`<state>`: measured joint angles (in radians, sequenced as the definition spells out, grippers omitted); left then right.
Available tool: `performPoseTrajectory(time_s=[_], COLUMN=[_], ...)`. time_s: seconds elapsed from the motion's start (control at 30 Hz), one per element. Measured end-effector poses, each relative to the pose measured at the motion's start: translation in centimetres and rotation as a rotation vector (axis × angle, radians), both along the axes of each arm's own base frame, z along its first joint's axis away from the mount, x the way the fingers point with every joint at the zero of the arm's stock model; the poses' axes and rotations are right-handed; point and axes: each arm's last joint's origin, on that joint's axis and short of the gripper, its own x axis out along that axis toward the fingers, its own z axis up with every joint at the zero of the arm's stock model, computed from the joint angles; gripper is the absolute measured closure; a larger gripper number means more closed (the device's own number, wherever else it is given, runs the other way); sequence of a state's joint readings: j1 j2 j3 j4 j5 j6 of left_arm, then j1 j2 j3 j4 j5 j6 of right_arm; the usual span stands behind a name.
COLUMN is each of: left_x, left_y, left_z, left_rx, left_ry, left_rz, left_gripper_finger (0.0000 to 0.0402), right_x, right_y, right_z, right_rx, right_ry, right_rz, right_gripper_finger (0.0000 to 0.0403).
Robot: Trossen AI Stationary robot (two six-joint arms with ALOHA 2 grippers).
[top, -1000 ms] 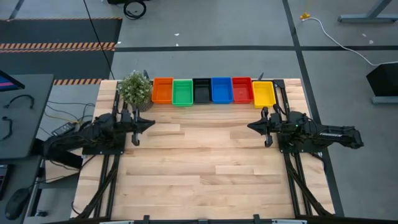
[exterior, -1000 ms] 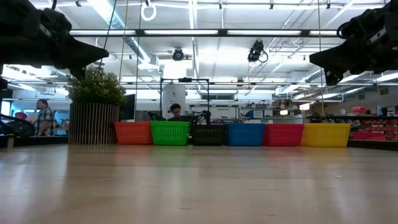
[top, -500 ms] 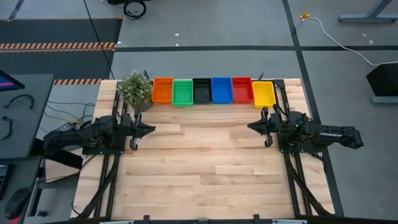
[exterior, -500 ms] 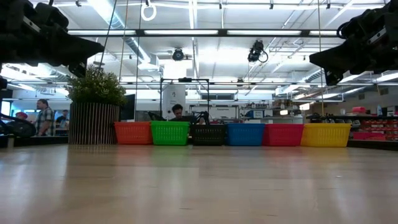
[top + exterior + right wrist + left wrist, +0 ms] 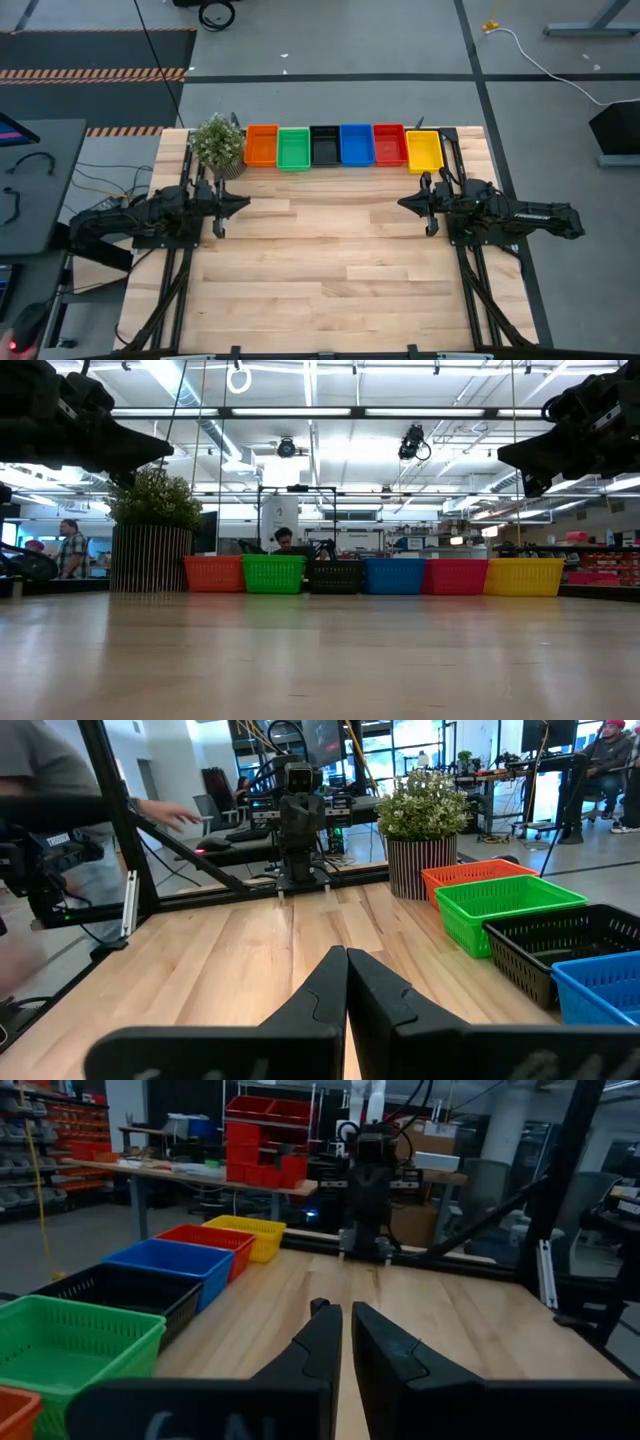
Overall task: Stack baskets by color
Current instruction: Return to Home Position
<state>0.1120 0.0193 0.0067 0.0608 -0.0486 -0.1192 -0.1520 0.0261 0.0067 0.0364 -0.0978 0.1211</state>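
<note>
left pincer (image 5: 240, 203) hangs over the left side of the counter (image 5: 320, 270) and right pincer (image 5: 405, 203) over its right side, tips facing each other. in the wrist views we see both sets of fingers pressed together, pinching nothing. along the far edge we find the baskets in one side-by-side row, orange (image 5: 261, 145), green (image 5: 293, 149), black (image 5: 324, 146), blue (image 5: 356, 144), red (image 5: 389, 144), yellow (image 5: 424, 151), with a potted plant (image 5: 217, 142) just beside the orange one.
</note>
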Motion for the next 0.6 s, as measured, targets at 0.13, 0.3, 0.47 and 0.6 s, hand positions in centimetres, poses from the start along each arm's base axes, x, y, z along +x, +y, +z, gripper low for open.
performPoseTrajectory(time_s=[0.13, 0.3, 0.47, 0.6], left_x=[0.0, 0.0, 0.0, 0.0], left_y=[0.0, 0.0, 0.0, 0.0], left_z=[0.0, 0.0, 0.0, 0.0], left_rx=[0.0, 0.0, 0.0, 0.0], left_ry=[0.0, 0.0, 0.0, 0.0], left_rz=[0.0, 0.0, 0.0, 0.0], left_gripper_finger=[0.0372, 0.0378, 0.0373, 0.0367], right_x=[0.0, 0.0, 0.0, 0.0], right_y=[0.0, 0.0, 0.0, 0.0], right_z=[0.0, 0.0, 0.0, 0.0], right_rx=[0.0, 0.0, 0.0, 0.0], right_ry=[0.0, 0.0, 0.0, 0.0], right_rz=[0.0, 0.0, 0.0, 0.0], right_gripper_finger=[0.0391, 0.0391, 0.0391, 0.0391])
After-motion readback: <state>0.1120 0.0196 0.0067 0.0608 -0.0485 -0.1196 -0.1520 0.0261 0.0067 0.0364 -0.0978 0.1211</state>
